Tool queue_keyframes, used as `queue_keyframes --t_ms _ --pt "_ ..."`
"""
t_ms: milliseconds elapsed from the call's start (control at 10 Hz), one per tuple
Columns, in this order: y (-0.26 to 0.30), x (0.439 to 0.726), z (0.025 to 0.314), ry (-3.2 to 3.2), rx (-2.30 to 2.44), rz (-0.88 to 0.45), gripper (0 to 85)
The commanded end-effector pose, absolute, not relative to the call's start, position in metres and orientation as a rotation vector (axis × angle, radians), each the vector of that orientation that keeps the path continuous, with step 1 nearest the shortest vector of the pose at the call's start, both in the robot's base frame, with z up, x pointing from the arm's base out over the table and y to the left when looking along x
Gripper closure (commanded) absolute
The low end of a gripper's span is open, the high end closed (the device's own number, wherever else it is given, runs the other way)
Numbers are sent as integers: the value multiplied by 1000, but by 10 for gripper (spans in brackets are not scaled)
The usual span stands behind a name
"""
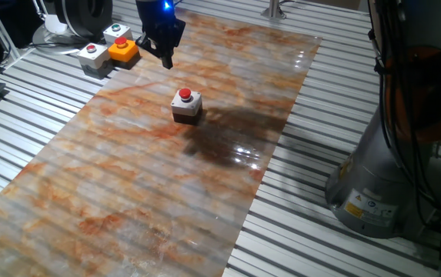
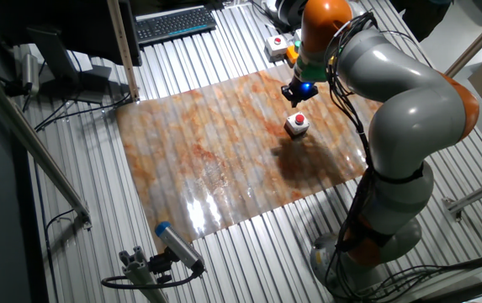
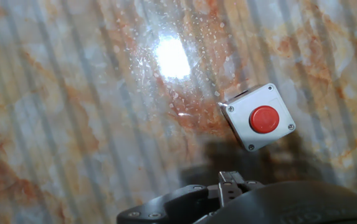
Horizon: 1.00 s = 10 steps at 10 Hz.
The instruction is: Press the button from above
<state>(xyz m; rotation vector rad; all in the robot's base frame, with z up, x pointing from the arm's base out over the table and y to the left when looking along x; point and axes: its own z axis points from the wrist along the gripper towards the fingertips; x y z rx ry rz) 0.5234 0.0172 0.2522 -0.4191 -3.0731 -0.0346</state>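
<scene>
The button (image 1: 185, 95) is a small round red cap on a little square box with a pale grey top and dark base, standing on the marbled sheet (image 1: 128, 185). It also shows in the other fixed view (image 2: 298, 119) and right of centre in the hand view (image 3: 264, 119). My gripper (image 1: 168, 61) hangs above the sheet, beyond and to the left of the button, clear of it. Seen from the other fixed camera, my gripper (image 2: 296, 97) only looks to be just above the box. The fingertips (image 3: 231, 182) meet with no gap and hold nothing.
An orange button box (image 1: 123, 49) and two light-grey button boxes (image 1: 91, 52) (image 1: 117, 32) sit at the sheet's far left corner. The robot's base (image 1: 382, 185) stands right of the sheet. A keyboard (image 2: 176, 23) lies on the slatted table left of the sheet.
</scene>
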Motion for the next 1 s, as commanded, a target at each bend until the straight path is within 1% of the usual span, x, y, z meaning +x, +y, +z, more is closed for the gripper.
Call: queue_keyframes --t_ms 0,900 --pt "19 524 253 -3073 -424 -31 850" --pt "21 524 254 -3086 -413 -2 850"
